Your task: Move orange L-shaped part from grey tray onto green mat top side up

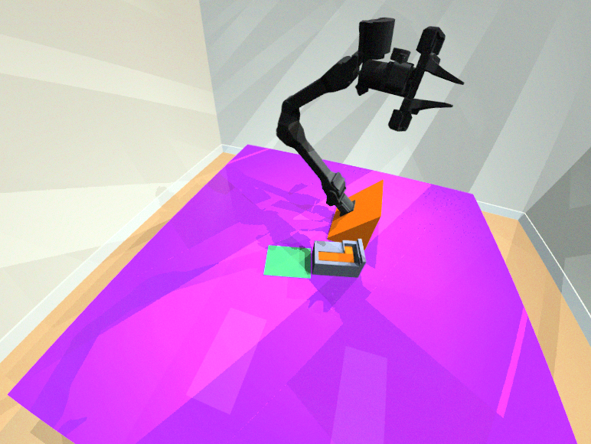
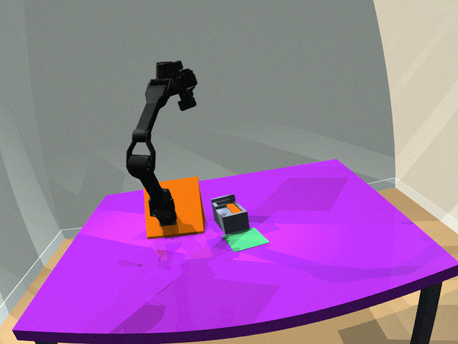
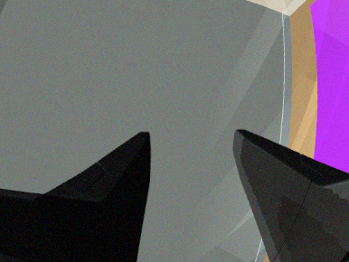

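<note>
The orange L-shaped part (image 1: 329,256) (image 2: 234,208) lies level in the pocket of the grey tray (image 1: 336,270) (image 2: 236,223). Its L-shaped end is at the tray's right in the top view, near the raised end wall; the exterior view shows only the part's straight portion. The green mat (image 1: 282,262) (image 2: 248,241) lies beside the tray's other end, with nothing on it. My gripper (image 1: 457,94) (image 3: 193,140) is open and empty, high above the table and pointing sideways. Its fingertips are hidden in the exterior view.
A large orange sloped block (image 1: 360,207) (image 2: 187,203) stands at the arm's base, close to the tray. The purple table (image 1: 229,295) (image 2: 333,236) carries everything. Grey walls stand behind it. The wrist view shows mostly wall, with a strip of table at the right.
</note>
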You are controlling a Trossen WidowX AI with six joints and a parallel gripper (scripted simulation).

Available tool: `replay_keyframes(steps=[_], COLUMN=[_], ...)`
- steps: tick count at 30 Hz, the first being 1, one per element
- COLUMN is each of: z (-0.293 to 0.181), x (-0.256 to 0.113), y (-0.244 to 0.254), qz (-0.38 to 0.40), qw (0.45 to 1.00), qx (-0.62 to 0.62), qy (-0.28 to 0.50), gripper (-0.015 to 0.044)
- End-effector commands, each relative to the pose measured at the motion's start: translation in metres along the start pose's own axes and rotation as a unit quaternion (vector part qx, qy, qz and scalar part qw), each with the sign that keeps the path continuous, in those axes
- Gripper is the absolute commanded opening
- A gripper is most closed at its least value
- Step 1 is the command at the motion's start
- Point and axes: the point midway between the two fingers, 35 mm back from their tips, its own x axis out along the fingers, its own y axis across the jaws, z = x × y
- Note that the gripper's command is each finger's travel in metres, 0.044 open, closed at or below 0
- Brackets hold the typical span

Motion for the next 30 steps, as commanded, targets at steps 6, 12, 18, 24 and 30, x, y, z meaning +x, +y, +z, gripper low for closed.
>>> replay_keyframes(steps=[6, 12, 18, 24, 30], z=[0.007, 0.006, 0.006, 0.006, -0.003], x=[0.054, 0.030, -0.009, -0.008, -0.008], y=[-0.172, -0.296, -0.355, -0.357, -0.408], qz=[-0.324, -0.541, -0.636, -0.636, -0.636], qw=[0.938, 0.799, 0.671, 0.671, 0.671], qx=[-0.100, -0.167, -0.194, -0.194, -0.194], qy=[0.068, 0.205, 0.328, 0.328, 0.328], gripper=[0.0180, 0.0180, 0.0180, 0.0180, 0.0180])
